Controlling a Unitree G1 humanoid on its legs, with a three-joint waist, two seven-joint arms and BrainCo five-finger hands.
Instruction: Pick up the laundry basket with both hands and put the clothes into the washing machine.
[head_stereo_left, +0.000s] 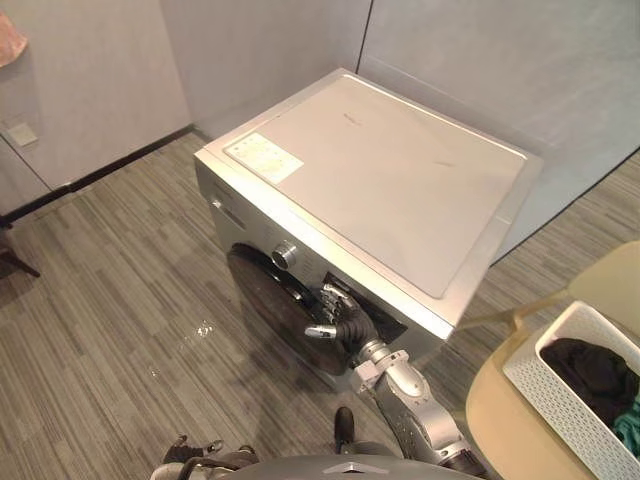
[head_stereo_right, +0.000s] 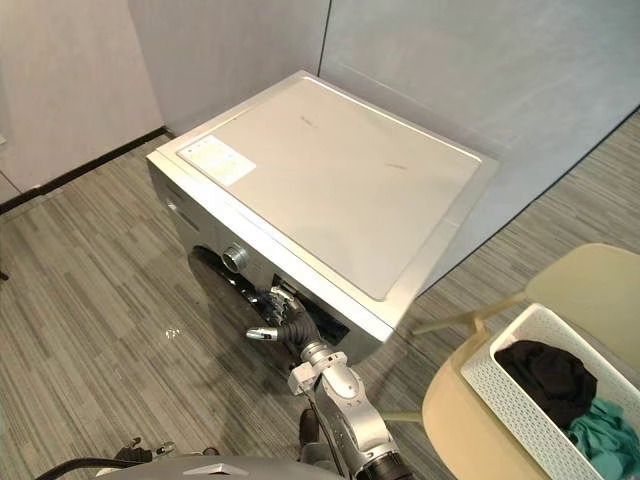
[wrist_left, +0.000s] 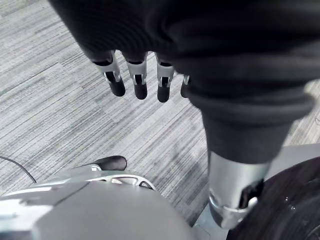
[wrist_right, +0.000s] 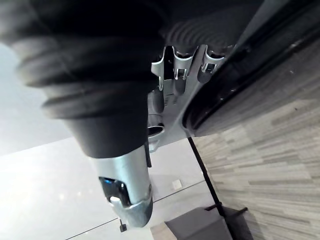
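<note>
My right hand (head_stereo_left: 340, 318) reaches the front of a silver washing machine (head_stereo_left: 380, 170), at the right edge of its dark round door (head_stereo_left: 262, 290). The thumb sticks out, and the fingertips are tucked against the door's rim, so I cannot tell whether they grip it. My left hand (wrist_left: 138, 80) hangs low over the grey striped floor (head_stereo_left: 110, 300) with loose, empty fingers. The white laundry basket (head_stereo_right: 492, 385) sits on a pale yellow chair (head_stereo_right: 455, 420) well to my right, untouched. It holds dark clothes (head_stereo_right: 545, 375) and a teal garment (head_stereo_right: 605, 430).
</note>
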